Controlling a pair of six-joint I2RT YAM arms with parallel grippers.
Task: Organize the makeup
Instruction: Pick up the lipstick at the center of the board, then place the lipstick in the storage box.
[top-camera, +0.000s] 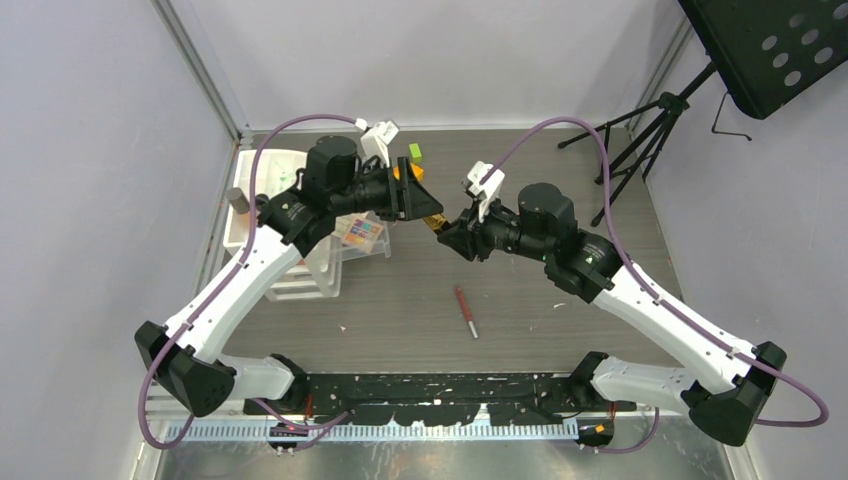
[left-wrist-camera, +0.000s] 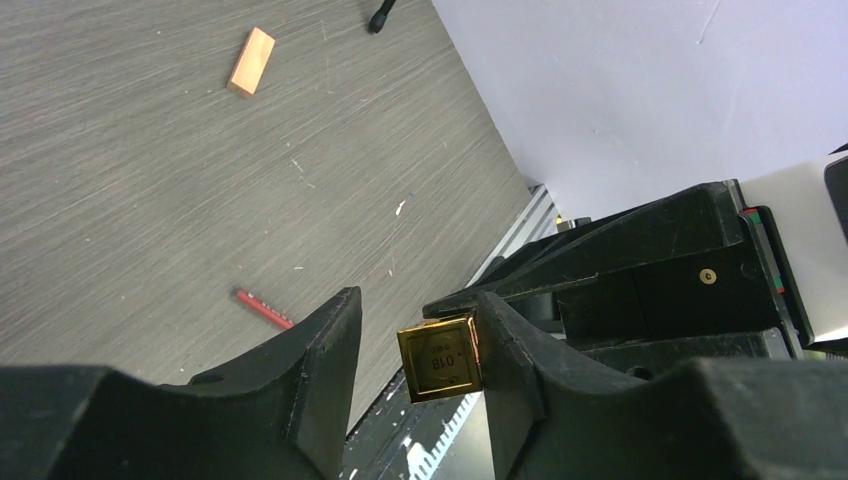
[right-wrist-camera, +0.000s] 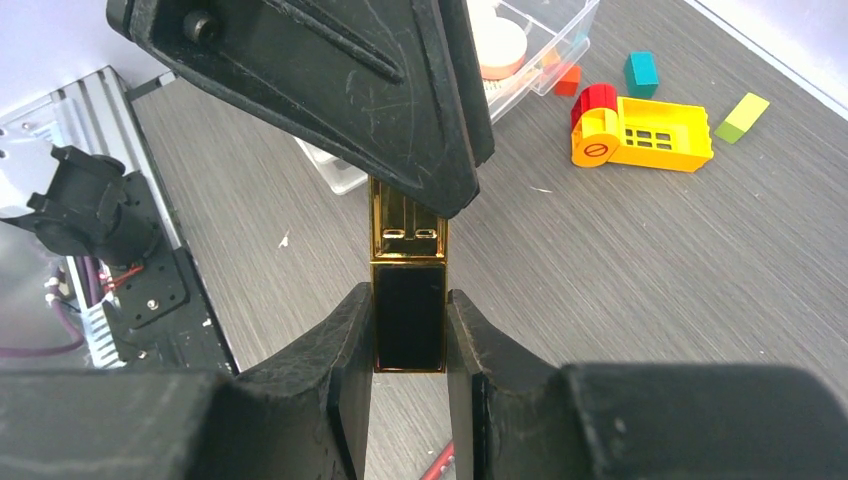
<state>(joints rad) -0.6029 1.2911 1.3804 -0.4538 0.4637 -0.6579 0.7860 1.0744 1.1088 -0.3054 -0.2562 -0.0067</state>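
The gold-black lipstick (top-camera: 434, 222) hangs level above the table between my two grippers. My right gripper (right-wrist-camera: 409, 298) is shut on its black half (right-wrist-camera: 410, 335). My left gripper (left-wrist-camera: 416, 318) is open around the gold end (left-wrist-camera: 440, 358): one finger touches the gold end and a gap shows at the other. In the top view the left gripper (top-camera: 425, 207) and the right gripper (top-camera: 452, 232) face each other at mid table. A red pencil (top-camera: 466, 311) lies on the table nearer the bases. An eyeshadow palette (top-camera: 362, 232) sits in the clear organizer (top-camera: 300, 275).
A yellow-and-red toy brick (right-wrist-camera: 645, 132) lies on the table with teal (right-wrist-camera: 641, 72), red (right-wrist-camera: 569, 80) and green (right-wrist-camera: 742, 117) blocks round it. A small peach-coloured piece (left-wrist-camera: 251, 61) lies apart. A black tripod (top-camera: 650, 120) stands at the back right.
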